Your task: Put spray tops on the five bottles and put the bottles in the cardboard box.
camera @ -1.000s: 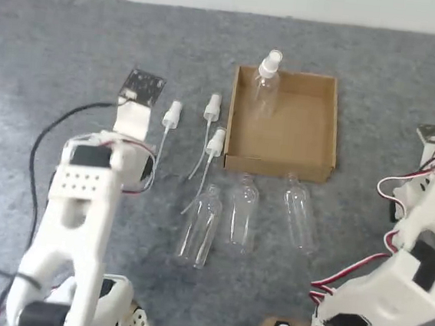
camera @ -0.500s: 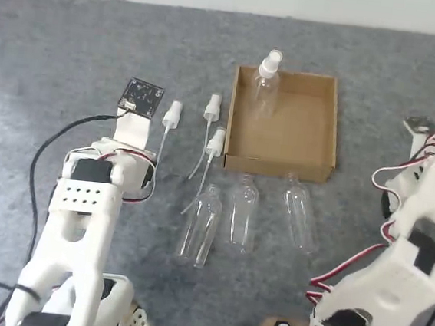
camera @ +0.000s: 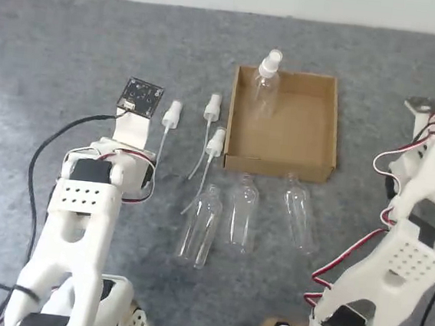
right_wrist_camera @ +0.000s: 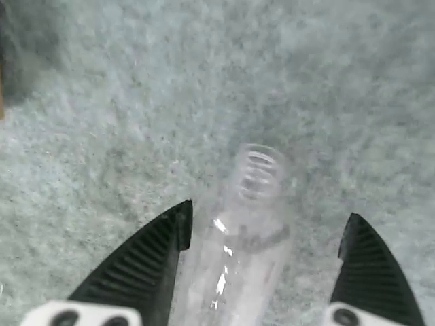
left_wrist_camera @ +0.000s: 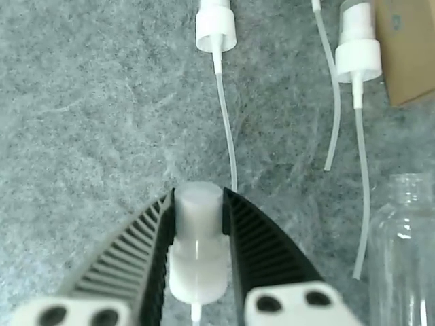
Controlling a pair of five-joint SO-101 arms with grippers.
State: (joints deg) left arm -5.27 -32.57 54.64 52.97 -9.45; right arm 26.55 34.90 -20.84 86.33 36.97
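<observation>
Grey felt covers the tabletop (camera: 76, 34) under both arms. Over the last second the left arm sank a little and then settled. Its left fingers (left_wrist_camera: 146, 238) are clamped on a white spray top (left_wrist_camera: 198, 238), whose cap stands up between the tips. Straight beyond those tips lies a second loose spray top (left_wrist_camera: 216, 30), with its thin tube trailing back toward them. Another spray top (left_wrist_camera: 358, 47) lies off to one side, near an open bottle (left_wrist_camera: 408, 244).

The right arm changed more, unfolding and stretching away from its base in that same second. Its right fingers (right_wrist_camera: 153, 251) are spread wide on either side of an uncapped bottle (right_wrist_camera: 248, 224) lying on the felt. The threaded neck of that bottle reaches just past the tips, and neither finger is plainly pressing it.

Farther off, three bare bottles (camera: 243, 212) lie just short of the cardboard box (camera: 279, 167). Inside the box is one capped bottle (camera: 265, 83).

The arms look paired up for the second assembly, with the top already in hand and the bottle bracketed but not yet gripped. One bottle of the five appears finished. The next move probably calls for the right fingers to close squarely on the slippery clear body, so that the neck holds steady for the tube.
</observation>
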